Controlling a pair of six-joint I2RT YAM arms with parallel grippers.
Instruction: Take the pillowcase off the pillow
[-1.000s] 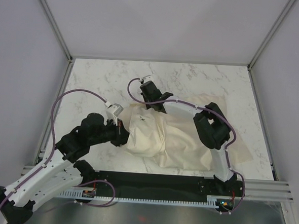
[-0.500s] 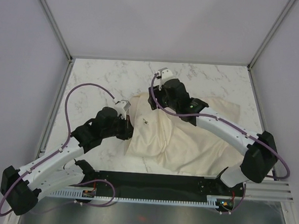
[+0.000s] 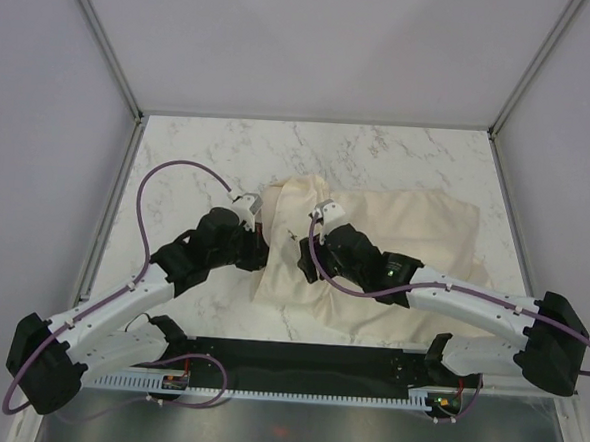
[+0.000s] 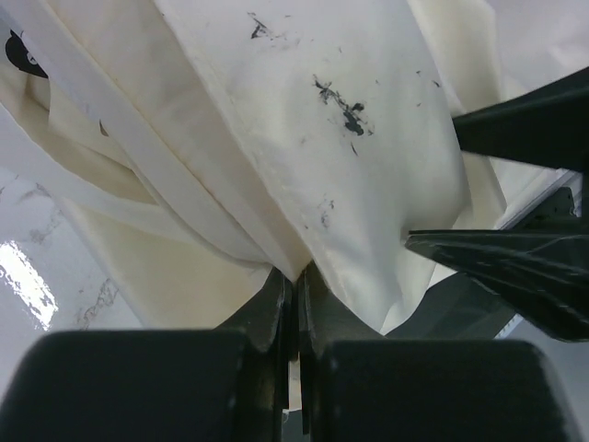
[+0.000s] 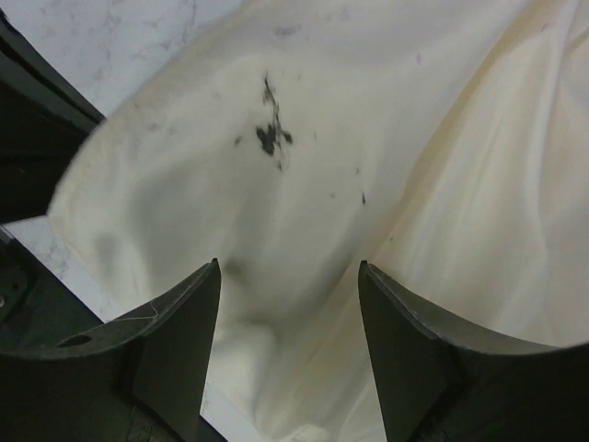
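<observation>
So the pillowcase (image 3: 284,270) is bunched in a limp, slightly shiny heap at the left end of the pillow (image 3: 425,217), which lies flat across the right side of the marble tabletop (image 3: 199,155). From above I honestly can't tell how much of the pillow's end is tucked inside the sack. The left hand (image 4: 293,276) is clamped tight on a fold at the case's left edge, with cloth squeezed between the fingers. The right hand (image 5: 290,341) hovers just over the case near the small dark mark (image 5: 270,133), spread wide with nothing in it and only fabric under the gap. The two hands are really close, too: the right one's fingers show up just beside the fold in the left wrist view. My take is that this is the peel-off pull, and the trick is giving each hand its own job. The left should drag its fold low and straight away from the pillow. The right should pin the padded bulk, not the loose skin. If it only grabs thin cloth, both hands end up tugging the same sack and the pillow probably slides along with it. I'd also go slow so the fold doesn't slip out.
</observation>
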